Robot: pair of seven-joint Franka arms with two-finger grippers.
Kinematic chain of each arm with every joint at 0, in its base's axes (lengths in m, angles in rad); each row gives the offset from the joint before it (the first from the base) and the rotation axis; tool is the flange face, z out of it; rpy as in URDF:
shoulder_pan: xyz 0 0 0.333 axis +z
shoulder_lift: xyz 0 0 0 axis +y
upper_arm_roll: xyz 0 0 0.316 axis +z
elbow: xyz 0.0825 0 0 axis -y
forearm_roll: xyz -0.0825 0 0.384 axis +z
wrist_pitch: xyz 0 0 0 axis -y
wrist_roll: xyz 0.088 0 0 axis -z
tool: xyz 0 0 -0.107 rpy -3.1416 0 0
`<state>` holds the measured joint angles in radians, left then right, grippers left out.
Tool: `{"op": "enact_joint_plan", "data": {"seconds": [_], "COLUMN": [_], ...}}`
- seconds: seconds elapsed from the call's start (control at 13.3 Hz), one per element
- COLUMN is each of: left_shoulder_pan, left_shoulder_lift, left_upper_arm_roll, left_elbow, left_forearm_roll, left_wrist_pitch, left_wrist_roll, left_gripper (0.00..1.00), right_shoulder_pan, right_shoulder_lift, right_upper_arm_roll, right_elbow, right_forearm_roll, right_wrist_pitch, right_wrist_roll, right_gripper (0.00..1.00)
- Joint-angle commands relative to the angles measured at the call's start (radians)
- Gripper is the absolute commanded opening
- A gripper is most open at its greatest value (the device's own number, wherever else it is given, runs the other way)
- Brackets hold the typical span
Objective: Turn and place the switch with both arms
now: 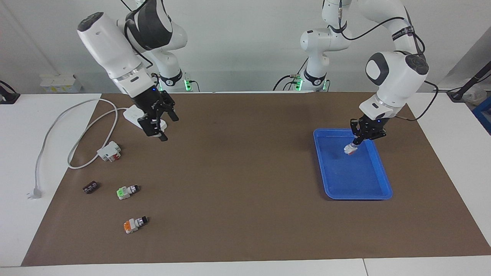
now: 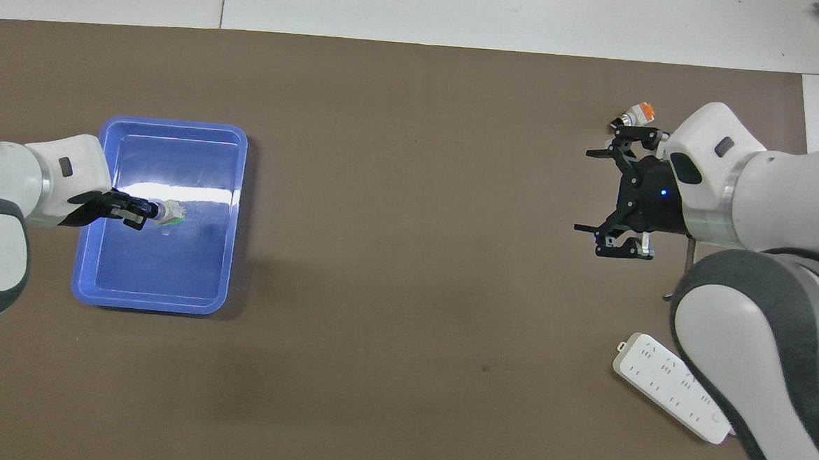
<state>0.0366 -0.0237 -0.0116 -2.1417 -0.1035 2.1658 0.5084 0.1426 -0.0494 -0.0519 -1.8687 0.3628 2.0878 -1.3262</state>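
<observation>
The switch (image 1: 350, 149) is held by its knob end in the closed fingers of the left gripper (image 1: 355, 142), its coloured end block pointing downward. It is carried low over the blue tray (image 1: 383, 180), above the middle of the tray; whether it touches the tray floor cannot be told. The tray is set on the brown mat (image 1: 238, 184) toward the left arm's end of the table.

The right gripper (image 1: 158, 132) is raised with its fingers spread wide and nothing between them. It is held over the mat, farther from the robots than the white power strip (image 1: 132, 114), which is laid at the mat's edge nearest the robots, toward the right arm's end.

Two more switches are left on the mat near that end: one with a green block (image 1: 127, 191) and, closer to the mat's edge farthest from the robots, one with an orange block (image 1: 134, 224). A small dark piece (image 1: 90, 187) is seen beside the green one, and a white-and-red block (image 1: 109, 151) with a grey cord (image 1: 53, 126) is placed nearer to the robots.
</observation>
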Motion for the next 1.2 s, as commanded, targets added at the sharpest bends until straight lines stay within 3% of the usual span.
{"op": "enact_joint_plan", "data": {"seconds": [0.0,0.15,0.38,0.75,1.13], "left_shoulder_pan": [0.052,0.072,0.083,0.022,-0.029], "left_shoulder_lift": [-0.041,-0.042,-0.021,0.024,0.024], "left_upper_arm_roll": [-0.013,-0.011,-0.011,-0.016,-0.022], "left_elbow": [-0.07,-0.063,0.037,0.32,0.511], "left_forearm_roll": [0.042,0.042,0.061,0.134,0.131], "left_wrist_pitch": [-0.01,-0.062,-0.17,-0.449,-0.676], "left_wrist_roll": [-0.014,-0.014,-0.028,-0.198,-0.269], "left_gripper": [0.0,0.0,0.36,0.56,0.69], "right_shoulder_pan": [-0.05,-0.048,-0.038,-0.046,-0.04], "right_shoulder_lift": [0.009,0.017,0.028,0.016,-0.018], "right_upper_arm_roll": [0.01,0.015,0.017,0.017,0.018], "right_elbow": [0.077,0.134,0.164,0.163,0.152], "right_forearm_roll": [-0.042,-0.163,-0.327,-0.335,-0.337], "right_wrist_pitch": [-0.038,-0.035,-0.044,-0.155,-0.352], "right_wrist_roll": [0.27,0.462,0.73,1.316,1.487], "right_gripper": [1.0,1.0,1.0,1.0,1.0]}}
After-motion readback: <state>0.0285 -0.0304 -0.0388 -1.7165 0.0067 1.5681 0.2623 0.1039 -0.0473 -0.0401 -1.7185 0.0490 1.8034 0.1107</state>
